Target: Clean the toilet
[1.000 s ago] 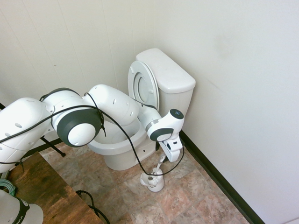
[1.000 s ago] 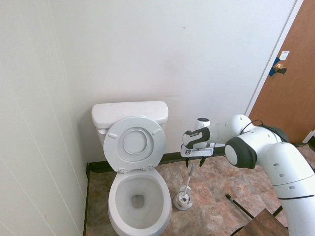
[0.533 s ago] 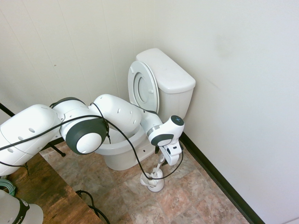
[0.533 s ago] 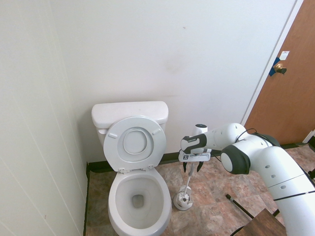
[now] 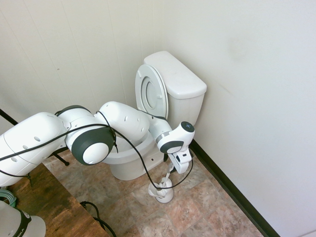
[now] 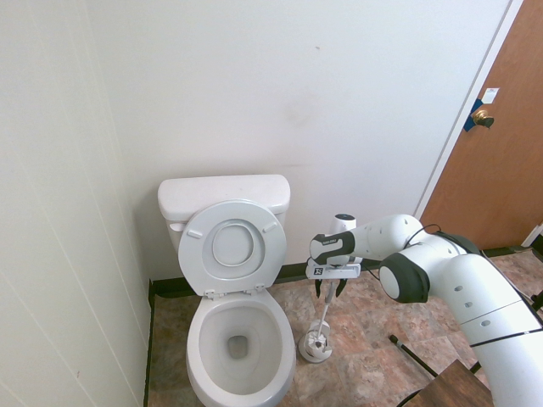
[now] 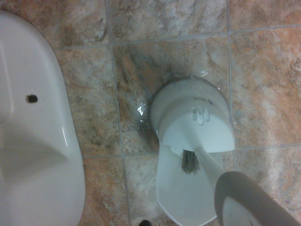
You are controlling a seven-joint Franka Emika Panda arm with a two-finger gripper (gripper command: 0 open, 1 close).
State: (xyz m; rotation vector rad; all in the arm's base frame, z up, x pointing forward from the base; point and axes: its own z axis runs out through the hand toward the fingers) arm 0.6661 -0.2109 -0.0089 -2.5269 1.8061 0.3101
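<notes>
The white toilet (image 6: 237,360) stands against the wall with its seat and lid (image 6: 233,246) raised against the tank (image 6: 222,195); it is also in the first exterior view, where the bowl (image 5: 126,157) is partly behind my arm. My gripper (image 6: 330,292) hangs to the right of the bowl, pointing down, open, its fingers either side of the top of the toilet brush's thin handle (image 6: 325,312). The brush stands in its small white holder (image 6: 316,346) on the floor. In the first exterior view the gripper (image 5: 173,171) is just above the holder (image 5: 162,191). The wrist view shows the holder (image 7: 193,117), the bristles (image 7: 189,162) and the toilet's base (image 7: 33,141).
A tiled floor (image 6: 373,356) surrounds the toilet. A dark baseboard (image 5: 232,190) runs along the wall close behind the gripper. A brown door (image 6: 496,144) stands at the far right. A wooden surface (image 5: 44,202) sits beside the arm's base.
My gripper has come down and a little toward the toilet, so its fingers now sit around the top of the brush handle. The brush and holder have not moved.
</notes>
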